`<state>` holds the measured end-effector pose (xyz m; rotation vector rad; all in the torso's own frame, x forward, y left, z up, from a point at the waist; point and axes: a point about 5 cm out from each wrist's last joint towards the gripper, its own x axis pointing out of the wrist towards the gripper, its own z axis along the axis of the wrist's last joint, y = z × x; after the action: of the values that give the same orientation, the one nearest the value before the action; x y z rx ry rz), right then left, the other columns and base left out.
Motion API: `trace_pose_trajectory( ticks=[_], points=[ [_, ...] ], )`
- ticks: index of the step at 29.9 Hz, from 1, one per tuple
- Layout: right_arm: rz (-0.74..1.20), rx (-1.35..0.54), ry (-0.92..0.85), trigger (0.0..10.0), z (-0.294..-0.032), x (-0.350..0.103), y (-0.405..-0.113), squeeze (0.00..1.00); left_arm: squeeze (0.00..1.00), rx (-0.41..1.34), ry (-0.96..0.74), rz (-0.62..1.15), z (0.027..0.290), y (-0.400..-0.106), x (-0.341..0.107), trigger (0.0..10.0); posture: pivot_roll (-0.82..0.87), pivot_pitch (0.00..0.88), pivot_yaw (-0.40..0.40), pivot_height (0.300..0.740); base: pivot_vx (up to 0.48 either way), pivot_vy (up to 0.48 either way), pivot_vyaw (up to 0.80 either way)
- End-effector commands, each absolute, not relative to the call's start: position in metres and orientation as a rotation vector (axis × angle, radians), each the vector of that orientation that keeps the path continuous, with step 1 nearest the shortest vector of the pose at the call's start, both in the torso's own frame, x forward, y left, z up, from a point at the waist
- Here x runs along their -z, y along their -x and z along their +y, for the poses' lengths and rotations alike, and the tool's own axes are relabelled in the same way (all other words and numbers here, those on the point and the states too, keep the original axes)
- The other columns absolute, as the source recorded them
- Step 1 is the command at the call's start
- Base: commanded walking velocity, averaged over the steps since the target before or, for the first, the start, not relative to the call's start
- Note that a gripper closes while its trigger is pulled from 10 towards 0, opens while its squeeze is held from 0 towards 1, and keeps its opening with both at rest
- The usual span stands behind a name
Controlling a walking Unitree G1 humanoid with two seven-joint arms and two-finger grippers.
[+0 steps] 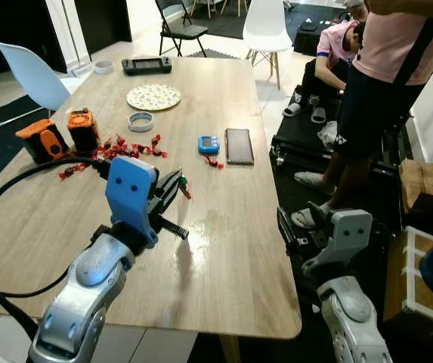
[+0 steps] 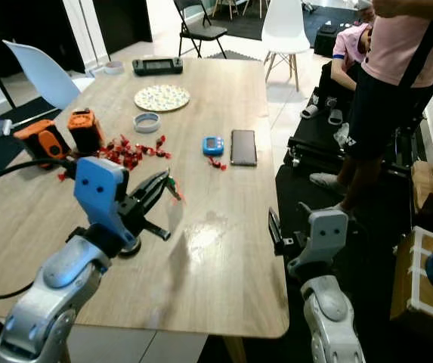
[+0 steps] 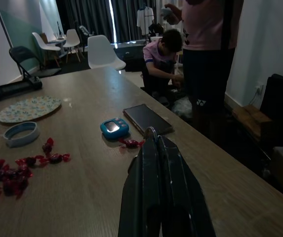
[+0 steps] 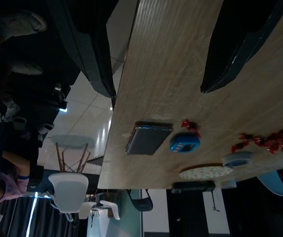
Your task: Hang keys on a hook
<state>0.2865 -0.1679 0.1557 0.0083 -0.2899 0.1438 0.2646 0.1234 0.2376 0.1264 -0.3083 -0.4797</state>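
Worktop [image 1: 231, 227] of pale wood fills my forward feed. I see my left hand [image 1: 177, 185] held low over its middle, black fingers pressed together with the keys held at their tips. My right hand [image 4: 156, 49] hangs off the worktop's right edge, fingers spread apart and empty. I cannot make out any hook. Scattered red wrapped candies [image 1: 129, 147] lie beyond the left hand, near two orange tools [image 1: 61, 134], a tape roll [image 1: 140, 121], a blue gadget [image 1: 208, 144], a black phone [image 1: 239, 146] and a patterned plate [image 1: 153, 97]. A person in a pink shirt [image 1: 397, 45] stands on the right.
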Motion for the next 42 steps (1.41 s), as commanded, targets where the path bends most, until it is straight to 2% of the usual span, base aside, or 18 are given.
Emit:
trace_pose_trajectory(
  ticks=[1,42],
  points=[
    [-0.255,-0.138,-0.016,10.0,-0.1687,-0.1482,-0.2853,0.00,0.00,0.475,-0.119,-0.309,0.1239,-0.2638,-0.2362,10.0,0.09,0.134,-0.005,0.740,-0.300,0.000,0.00],
    [-0.254,-0.138,-0.010,10.0,-0.1670,-0.1474,-0.2863,0.00,0.00,0.463,-0.127,-0.303,0.1278,-0.2650,-0.2356,10.0,0.10,0.145,-0.003,0.740,-0.299,0.000,0.00]
  ],
)
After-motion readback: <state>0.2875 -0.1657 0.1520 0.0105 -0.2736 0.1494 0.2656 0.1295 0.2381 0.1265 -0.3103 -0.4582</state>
